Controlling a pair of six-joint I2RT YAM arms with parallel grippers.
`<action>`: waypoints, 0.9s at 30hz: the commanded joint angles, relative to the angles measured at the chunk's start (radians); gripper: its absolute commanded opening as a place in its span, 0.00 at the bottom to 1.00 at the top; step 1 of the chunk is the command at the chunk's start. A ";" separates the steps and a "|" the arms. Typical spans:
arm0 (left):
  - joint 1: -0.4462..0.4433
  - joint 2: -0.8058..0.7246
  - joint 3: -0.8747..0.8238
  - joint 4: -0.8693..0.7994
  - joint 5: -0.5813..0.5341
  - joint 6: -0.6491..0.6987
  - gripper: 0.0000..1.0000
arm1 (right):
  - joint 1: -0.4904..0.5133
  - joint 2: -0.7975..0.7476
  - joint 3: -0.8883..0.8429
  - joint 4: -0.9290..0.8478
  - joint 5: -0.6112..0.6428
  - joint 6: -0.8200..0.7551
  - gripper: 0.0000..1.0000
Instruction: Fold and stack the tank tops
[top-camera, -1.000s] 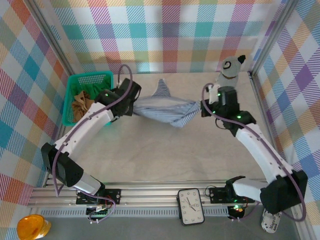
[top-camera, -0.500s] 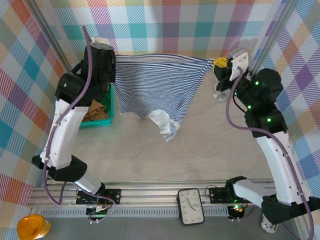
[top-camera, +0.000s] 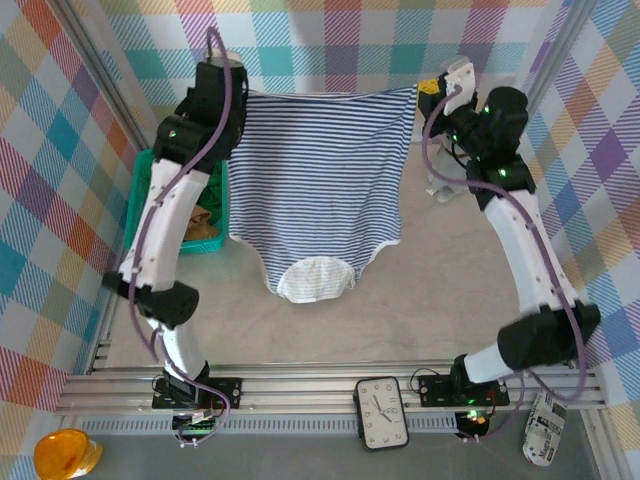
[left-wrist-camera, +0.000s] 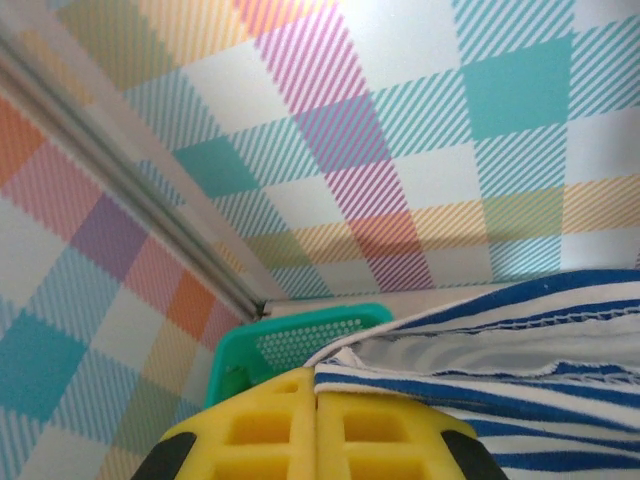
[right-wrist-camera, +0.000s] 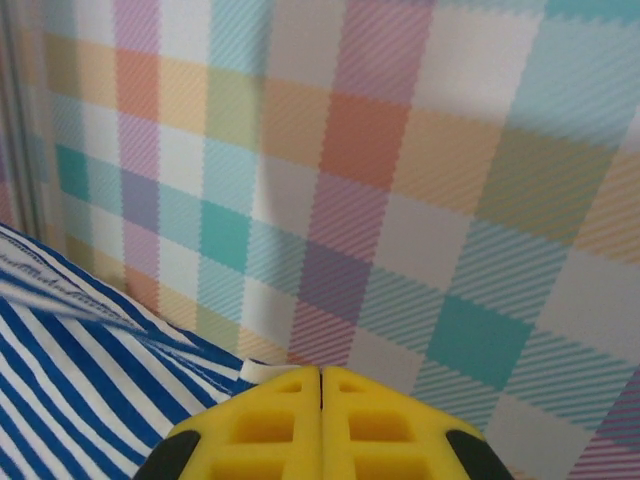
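Top view: the striped tank top (top-camera: 320, 180), navy and white, is spread wide between the two arms at the far side of the worktop (top-camera: 420, 300). Its straight upper edge runs from one end effector to the other, and the cloth hangs down from that edge toward the near side. A rounded white patch lies at its lower end. Whether that end touches the worktop cannot be told.

The left end effector (top-camera: 237, 97) is clamped on the upper left corner of the striped tank top. The right end effector (top-camera: 424, 92) is clamped on the upper right corner. Both arms are raised and reach toward the checked wall (top-camera: 330, 45).

A teal basket (top-camera: 141, 190) stands on the worktop at the left, partly behind the left arm. The tan-brown top (top-camera: 205, 215) lies crumpled inside it. A clock (top-camera: 380, 412) sits on the near rail between the arm bases.

Left wrist view: the yellow fingers of the left end effector (left-wrist-camera: 316, 375) are pressed together, with striped cloth (left-wrist-camera: 500, 340) bunched just beside them and the basket rim (left-wrist-camera: 300, 330) beyond.

Right wrist view: the fingers of the right end effector (right-wrist-camera: 320, 375) are likewise pressed together, with striped cloth (right-wrist-camera: 90, 370) running off to the left.
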 joint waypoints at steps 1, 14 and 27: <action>0.028 0.110 0.182 0.102 0.036 0.084 0.00 | -0.050 0.089 0.130 0.126 -0.084 0.086 0.00; 0.056 0.131 0.233 0.207 0.187 0.169 0.00 | -0.109 0.108 0.259 0.032 -0.271 -0.037 0.00; 0.001 -0.512 -1.077 0.211 0.336 -0.156 0.00 | -0.087 -0.366 -0.592 -0.380 -0.315 -0.532 0.07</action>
